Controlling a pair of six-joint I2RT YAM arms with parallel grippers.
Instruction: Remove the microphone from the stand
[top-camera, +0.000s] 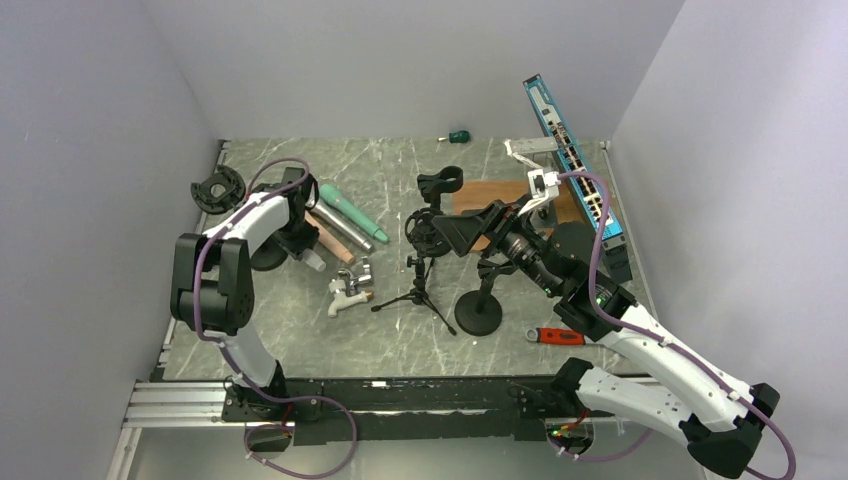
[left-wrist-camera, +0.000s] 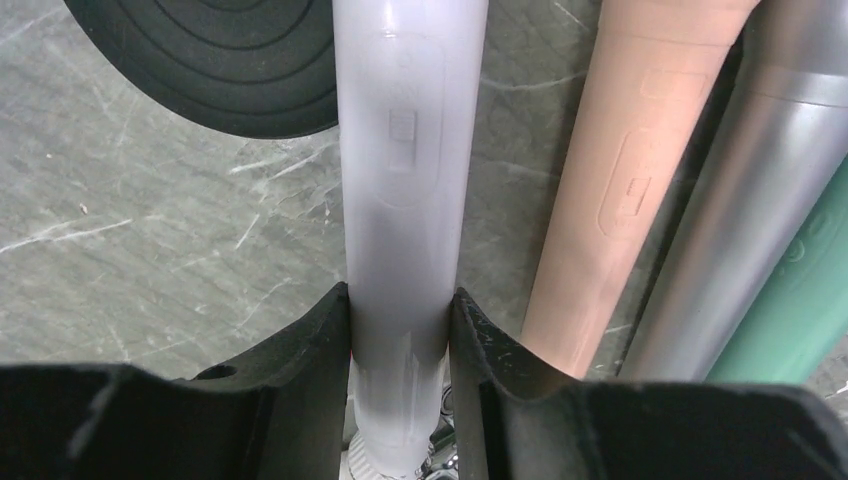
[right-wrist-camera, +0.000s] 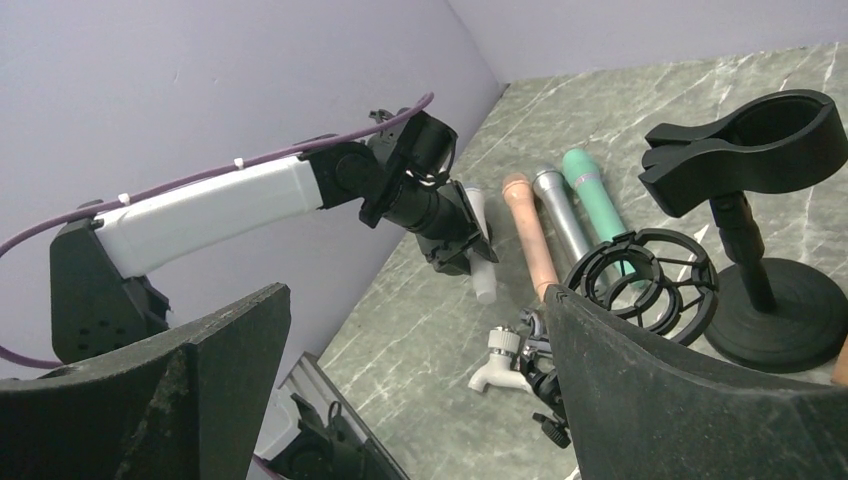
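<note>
My left gripper (top-camera: 303, 240) (left-wrist-camera: 400, 300) is shut on a pale grey microphone (left-wrist-camera: 400, 180) (top-camera: 314, 259), holding its body low over the table beside a black round stand base (left-wrist-camera: 220, 60) (top-camera: 268, 255). The same microphone shows in the right wrist view (right-wrist-camera: 482, 272), sticking out below the left gripper. Pink (top-camera: 330, 238), silver (top-camera: 345, 228) and green (top-camera: 352, 212) microphones lie side by side just right of it. My right gripper (top-camera: 462, 232) (right-wrist-camera: 415, 300) is open and empty, held above the table middle near a tripod stand with a shock mount (top-camera: 425, 235) (right-wrist-camera: 640, 280).
A clip stand (top-camera: 440, 183) (right-wrist-camera: 750, 150) and a round-base stand (top-camera: 478, 310) are mid-table. A white faucet (top-camera: 345, 295) (right-wrist-camera: 500, 365) lies in front of the microphones. A black ring part (top-camera: 218, 188), green screwdriver (top-camera: 458, 136), wooden board (top-camera: 495, 193), blue network switch (top-camera: 572, 160) and red-handled tool (top-camera: 555, 336) lie around.
</note>
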